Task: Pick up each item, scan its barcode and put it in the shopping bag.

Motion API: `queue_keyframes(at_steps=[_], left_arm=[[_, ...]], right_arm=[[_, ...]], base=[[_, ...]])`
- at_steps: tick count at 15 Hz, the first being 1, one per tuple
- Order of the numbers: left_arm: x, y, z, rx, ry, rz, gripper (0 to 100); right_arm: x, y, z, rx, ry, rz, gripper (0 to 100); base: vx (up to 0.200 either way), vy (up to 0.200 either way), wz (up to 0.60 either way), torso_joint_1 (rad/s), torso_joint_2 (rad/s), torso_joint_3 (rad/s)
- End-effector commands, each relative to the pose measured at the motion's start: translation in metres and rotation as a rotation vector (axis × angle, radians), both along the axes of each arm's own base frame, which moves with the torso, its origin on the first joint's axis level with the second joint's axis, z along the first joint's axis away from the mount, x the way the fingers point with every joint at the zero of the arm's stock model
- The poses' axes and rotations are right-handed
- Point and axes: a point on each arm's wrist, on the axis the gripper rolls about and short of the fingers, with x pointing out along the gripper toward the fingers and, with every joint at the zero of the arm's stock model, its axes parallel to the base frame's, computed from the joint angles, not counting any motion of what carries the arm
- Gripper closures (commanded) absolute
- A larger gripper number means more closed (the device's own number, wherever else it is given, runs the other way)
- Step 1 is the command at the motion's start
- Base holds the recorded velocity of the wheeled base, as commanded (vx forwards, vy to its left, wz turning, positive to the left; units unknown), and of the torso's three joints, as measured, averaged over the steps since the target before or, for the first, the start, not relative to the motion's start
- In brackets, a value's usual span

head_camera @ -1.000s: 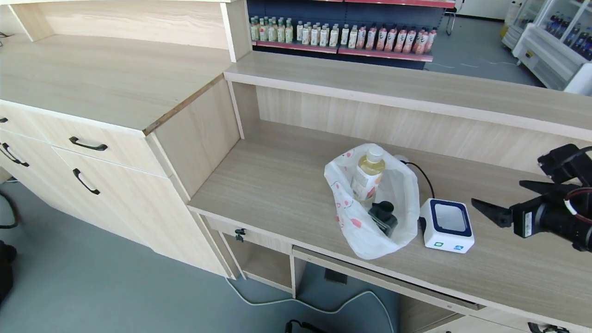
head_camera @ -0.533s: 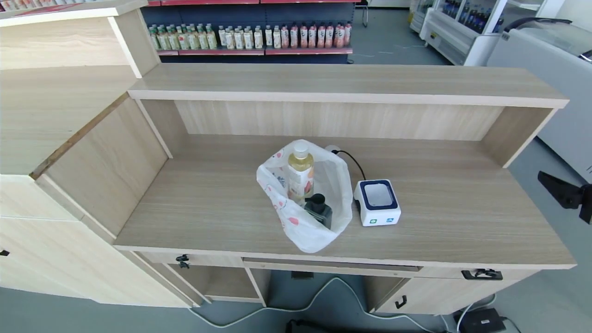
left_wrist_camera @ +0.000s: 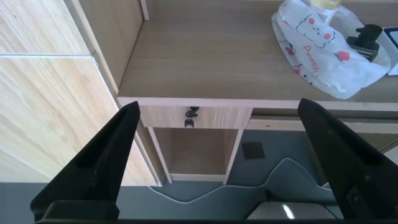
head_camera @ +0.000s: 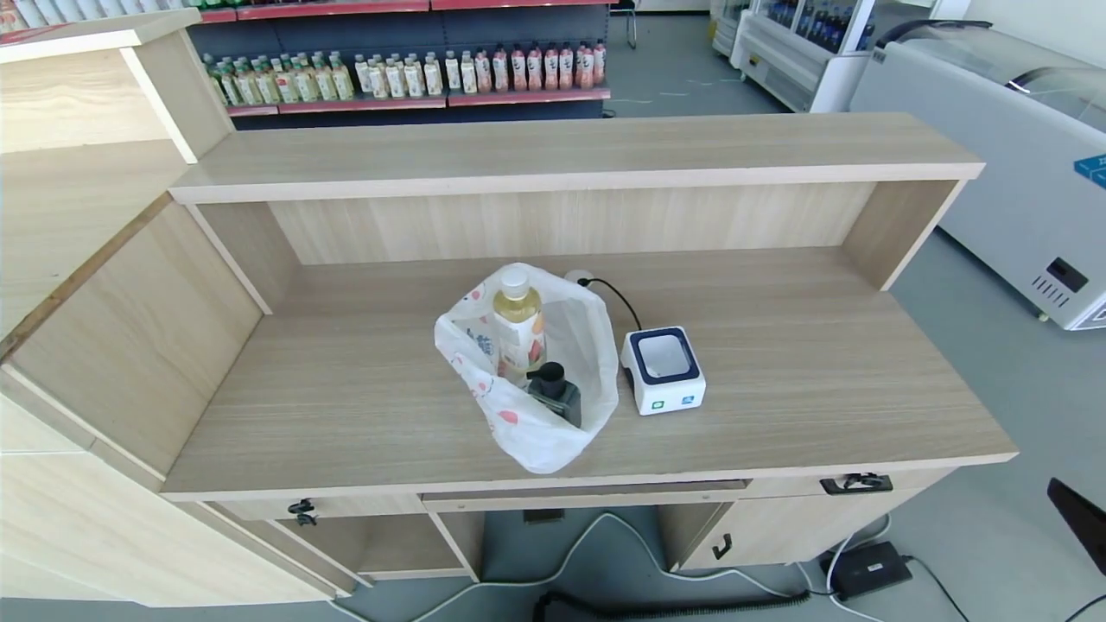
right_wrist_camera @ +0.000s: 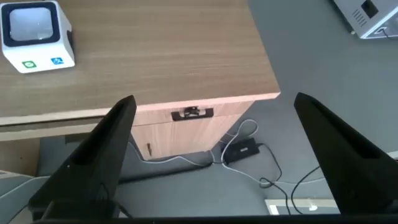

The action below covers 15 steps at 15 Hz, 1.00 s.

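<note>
Wood counter [head_camera: 821,380]: one white printed plastic bag [head_camera: 518,432] with one yellow tea bottle [head_camera: 517,324] and one black capped bottle [head_camera: 555,390] inside; one white blue-rimmed scanner [head_camera: 664,370] just beside. Left gripper [left_wrist_camera: 217,109], right gripper [right_wrist_camera: 214,99] splayed wide, empty; bag well beyond left fingers [left_wrist_camera: 99,162].

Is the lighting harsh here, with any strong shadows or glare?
Head view: light is soft and even; the shopping bag throws only a faint shadow, and the scanner window shines pale. Right wrist view: that window looks pale too, with no harsh glare.
</note>
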Motion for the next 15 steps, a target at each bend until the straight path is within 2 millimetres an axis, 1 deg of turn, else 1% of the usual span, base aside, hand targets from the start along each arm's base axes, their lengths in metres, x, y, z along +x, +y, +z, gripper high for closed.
queue_keyframes(at_steps=[1,3,5,8,15], left_arm=[[0.0,0.0,0.0,0.001,-0.001,0.001,0],[0.0,0.0,0.0,-0.001,-0.001,-0.001,0],[0.0,0.0,0.0,-0.001,-0.001,-0.001,0],[0.0,0.0,0.0,-0.001,-0.001,0.001,0],[0.0,0.0,0.0,-0.001,-0.001,0.001,0]], right_arm=[[-0.056,0.006,-0.045,0.041,-0.006,0.0,0],[-0.076,0.007,-0.067,0.11,0.018,0.008,0],[-0.081,0.006,-0.066,0.132,-0.055,0.079,0],[-0.09,0.006,-0.068,0.156,-0.172,0.076,0],[-0.091,0.007,-0.069,0.156,-0.183,0.095,0]], base=[[0.0,0.0,0.0,0.0,0.0,0.0],[0.0,0.0,0.0,0.0,0.0,0.0],[0.0,0.0,0.0,0.0,0.0,0.0],[0.0,0.0,0.0,0.0,0.0,0.0],[0.0,0.0,0.0,0.0,0.0,0.0]])
